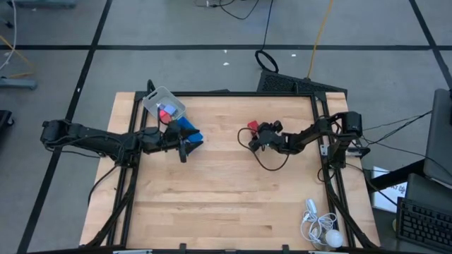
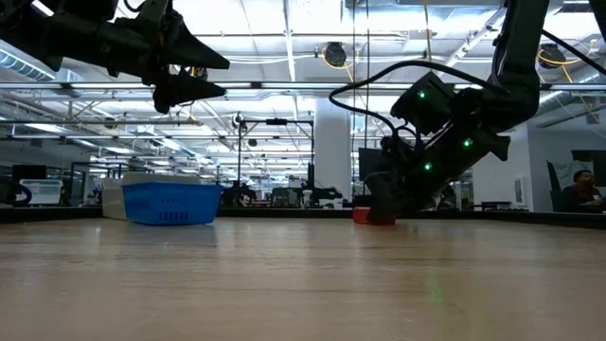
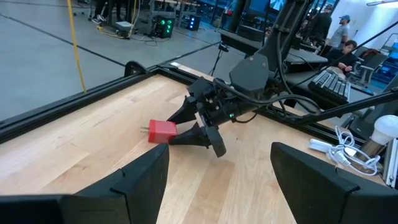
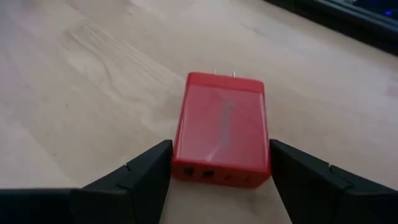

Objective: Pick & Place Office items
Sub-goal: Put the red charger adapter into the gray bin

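Right gripper is down low on the bench, near the middle of the far half, and its jaws stand apart on either side of a red charger block. The block lies flat on the wood, its two small metal prongs pointing away from the wrist, and its near end sits right between the two fingertips. From the wrist view both fingers look just beside the block's sides; whether they actually touch it, I cannot tell. Nothing is clamped yet, by the look of it.

Here is the worry: the block's far end sticks out well past the fingertips, so only its near end is caught. Close now and the grip lands on the last bit of the body. That could let the block pivot or squirt forward across the bench. It also seems slightly skewed to the fingers, so one side may be hit first and spin it.

Over on the left, the left gripper hangs above the bench with fingers wide apart and nothing in them, just beside the blue tray and the clear plastic box near the far left corner. Red and blue pieces show inside that box.
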Available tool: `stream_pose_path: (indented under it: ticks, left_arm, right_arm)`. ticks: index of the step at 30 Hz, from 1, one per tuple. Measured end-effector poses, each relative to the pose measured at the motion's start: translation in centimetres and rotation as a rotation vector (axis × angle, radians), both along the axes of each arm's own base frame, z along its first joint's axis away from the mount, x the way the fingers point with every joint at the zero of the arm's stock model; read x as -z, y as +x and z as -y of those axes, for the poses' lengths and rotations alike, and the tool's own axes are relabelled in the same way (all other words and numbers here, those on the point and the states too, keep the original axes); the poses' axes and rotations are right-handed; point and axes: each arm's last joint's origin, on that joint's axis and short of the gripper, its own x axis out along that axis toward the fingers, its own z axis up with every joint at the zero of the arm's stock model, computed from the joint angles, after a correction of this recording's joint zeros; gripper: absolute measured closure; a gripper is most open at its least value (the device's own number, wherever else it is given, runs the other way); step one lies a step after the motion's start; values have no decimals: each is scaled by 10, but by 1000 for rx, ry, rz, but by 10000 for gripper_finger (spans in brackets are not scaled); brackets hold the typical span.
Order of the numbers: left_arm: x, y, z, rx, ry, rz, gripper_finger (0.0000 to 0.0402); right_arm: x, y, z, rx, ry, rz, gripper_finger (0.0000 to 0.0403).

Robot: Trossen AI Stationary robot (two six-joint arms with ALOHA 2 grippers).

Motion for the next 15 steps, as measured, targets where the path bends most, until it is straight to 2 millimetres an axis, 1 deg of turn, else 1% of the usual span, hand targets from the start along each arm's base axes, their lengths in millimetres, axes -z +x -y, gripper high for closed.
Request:
stream_pose_path:
  ticks: [5, 11, 15]
  left_arm:
    - [-1, 0, 0, -1, 0, 7, 117]
    - [-1, 0, 0, -1, 1, 7, 117]
    - [-1, 0, 0, -1, 1, 7, 117]
  right_arm:
    - [-2, 1, 2, -18, -26, -4, 152]
    - [-1, 1, 2, -30, -16, -6, 152]
    - [-1, 1, 3, -43, -16, -14, 164]
